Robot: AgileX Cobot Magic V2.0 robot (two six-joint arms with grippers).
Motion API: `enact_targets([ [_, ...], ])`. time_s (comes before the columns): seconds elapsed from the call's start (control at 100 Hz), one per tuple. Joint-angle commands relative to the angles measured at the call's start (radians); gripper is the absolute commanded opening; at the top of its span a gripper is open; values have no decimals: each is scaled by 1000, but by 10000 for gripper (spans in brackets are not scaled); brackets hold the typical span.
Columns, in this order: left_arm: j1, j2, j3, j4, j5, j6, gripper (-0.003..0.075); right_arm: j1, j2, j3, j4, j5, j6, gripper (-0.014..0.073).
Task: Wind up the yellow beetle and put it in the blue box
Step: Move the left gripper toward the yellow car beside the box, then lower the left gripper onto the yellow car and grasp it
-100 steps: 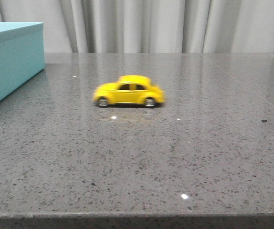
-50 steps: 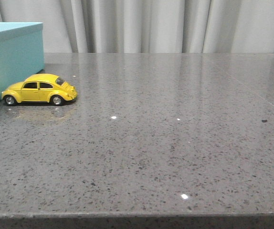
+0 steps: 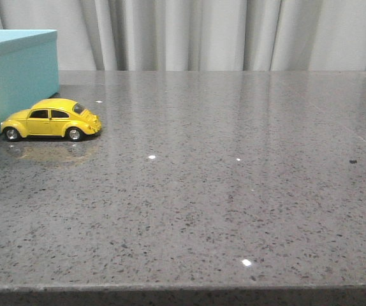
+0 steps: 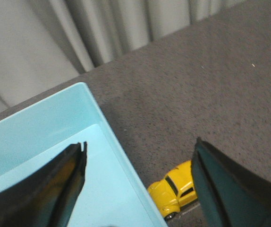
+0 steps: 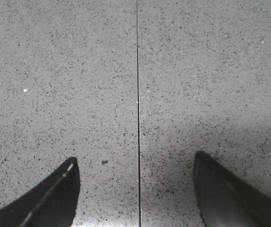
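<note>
The yellow beetle (image 3: pixel 51 119) stands on its wheels on the grey table, its front end against the side of the blue box (image 3: pixel 14 83) at the far left. In the left wrist view the beetle (image 4: pixel 175 189) sits just outside the box wall (image 4: pixel 109 137). My left gripper (image 4: pixel 138 156) is open and empty, hovering above the box edge and the car. My right gripper (image 5: pixel 135 163) is open and empty over bare table. Neither gripper shows in the front view.
Grey speckled stone table (image 3: pixel 234 191) with a thin seam (image 5: pixel 138 94) under my right gripper. Pale curtains (image 3: pixel 202 32) hang behind the table. The table's front edge (image 3: pixel 183 290) runs along the near side.
The beetle rolled left across the table from the middle to the blue box and has stopped against its side, shifting only slightly in the last half second.
</note>
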Motion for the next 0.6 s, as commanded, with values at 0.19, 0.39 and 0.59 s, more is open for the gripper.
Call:
enact_targets([
  [0.19, -100, 312, -346, -10, 303, 281, 465, 1, -13, -26, 2, -56, -9, 510],
  [0.39, -100, 529, -573, -40, 561, 374, 464, 1, -13, -26, 2, -61, -9, 510],
  [0.59, -100, 681, -693, -62, 662, 464, 464, 1, -13, -26, 2, -61, -9, 510],
])
